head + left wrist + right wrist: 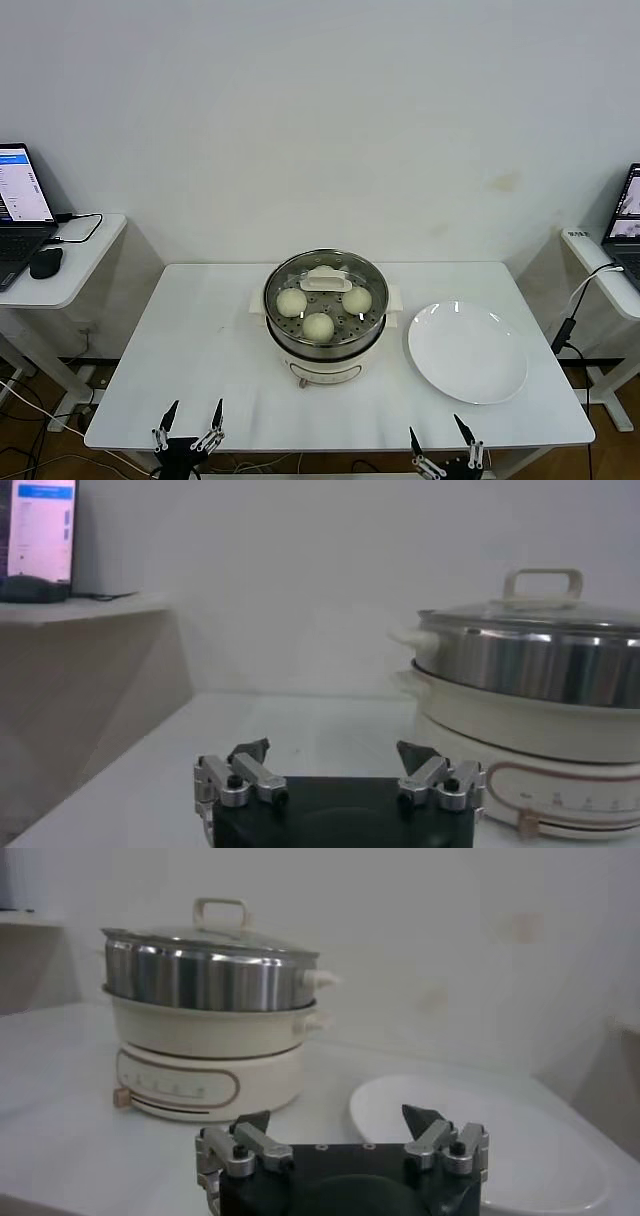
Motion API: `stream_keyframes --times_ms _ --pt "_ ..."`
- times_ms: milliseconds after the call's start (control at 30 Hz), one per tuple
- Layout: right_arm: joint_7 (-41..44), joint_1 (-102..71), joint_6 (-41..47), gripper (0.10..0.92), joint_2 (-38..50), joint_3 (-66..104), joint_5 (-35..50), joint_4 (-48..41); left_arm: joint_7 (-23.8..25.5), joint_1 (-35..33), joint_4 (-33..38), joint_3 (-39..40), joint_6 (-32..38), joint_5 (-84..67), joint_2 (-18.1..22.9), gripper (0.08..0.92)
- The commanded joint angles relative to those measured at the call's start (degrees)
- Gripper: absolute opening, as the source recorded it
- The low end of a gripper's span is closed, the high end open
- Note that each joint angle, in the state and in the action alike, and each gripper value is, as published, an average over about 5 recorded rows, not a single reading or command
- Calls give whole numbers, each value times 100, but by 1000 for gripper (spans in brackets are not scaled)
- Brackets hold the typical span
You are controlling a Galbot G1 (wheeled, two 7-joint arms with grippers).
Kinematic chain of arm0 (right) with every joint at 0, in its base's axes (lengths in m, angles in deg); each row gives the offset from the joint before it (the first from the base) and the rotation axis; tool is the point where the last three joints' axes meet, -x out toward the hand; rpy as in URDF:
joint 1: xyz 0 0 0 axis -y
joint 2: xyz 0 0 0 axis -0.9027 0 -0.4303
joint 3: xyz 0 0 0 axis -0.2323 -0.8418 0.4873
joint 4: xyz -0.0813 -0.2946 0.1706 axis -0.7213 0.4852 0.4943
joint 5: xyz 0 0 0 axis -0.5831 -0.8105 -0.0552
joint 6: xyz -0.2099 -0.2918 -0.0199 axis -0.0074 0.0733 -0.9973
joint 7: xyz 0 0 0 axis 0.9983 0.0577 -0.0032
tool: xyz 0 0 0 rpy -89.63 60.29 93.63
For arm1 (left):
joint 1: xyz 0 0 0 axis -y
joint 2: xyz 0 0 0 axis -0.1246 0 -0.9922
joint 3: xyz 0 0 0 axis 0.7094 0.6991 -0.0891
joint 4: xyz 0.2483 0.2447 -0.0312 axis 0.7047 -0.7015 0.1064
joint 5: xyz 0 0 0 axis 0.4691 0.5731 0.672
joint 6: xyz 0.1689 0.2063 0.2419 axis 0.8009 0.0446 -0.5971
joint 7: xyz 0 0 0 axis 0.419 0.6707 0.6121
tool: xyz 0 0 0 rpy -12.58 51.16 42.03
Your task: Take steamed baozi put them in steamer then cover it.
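Both grippers sit low at the near edge of the white table [200, 340], away from the work. The left gripper [190, 418] hangs at the robot's left front corner with its two fingers spread wide and nothing between them; the right gripper [444, 438] mirrors it near the opposite corner, fingers likewise apart and empty. Each wrist points forward toward the steamer, a resting pose more than a reaching one.

At the table's centre stands the steamer [325, 350], a steel pot on a cream-white base. Three steamed baozi [318, 326] show through the clear cover [326, 280], lying on the perforated tray; a fourth, if present, cannot be made out under the lid's handle. The cover rests squarely on the pot's rim, handle up, as both wrist views confirm, so heat and steam would stay in.

Just beside the steamer on the robot's right lies the flat white plate [467, 352], bare, which fits buns having been lifted off it into the pot.

With buns inside and lid seated, the task looks essentially finished, and the withdrawn arms suit that: clear of the pot, touching nothing. Two laptops sit on side desks, uninvolved.
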Motion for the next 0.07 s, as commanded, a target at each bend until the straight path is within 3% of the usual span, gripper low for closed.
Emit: stream_keyframes --times_ms 33,67 --pt "-100 -28 65 823 -20 -82 -73 66 -92 -230 135 12 -65 -55 32 823" --pt "-115 -30 75 823 -22 -86 -73 70 -100 -243 147 19 -75 -49 35 823"
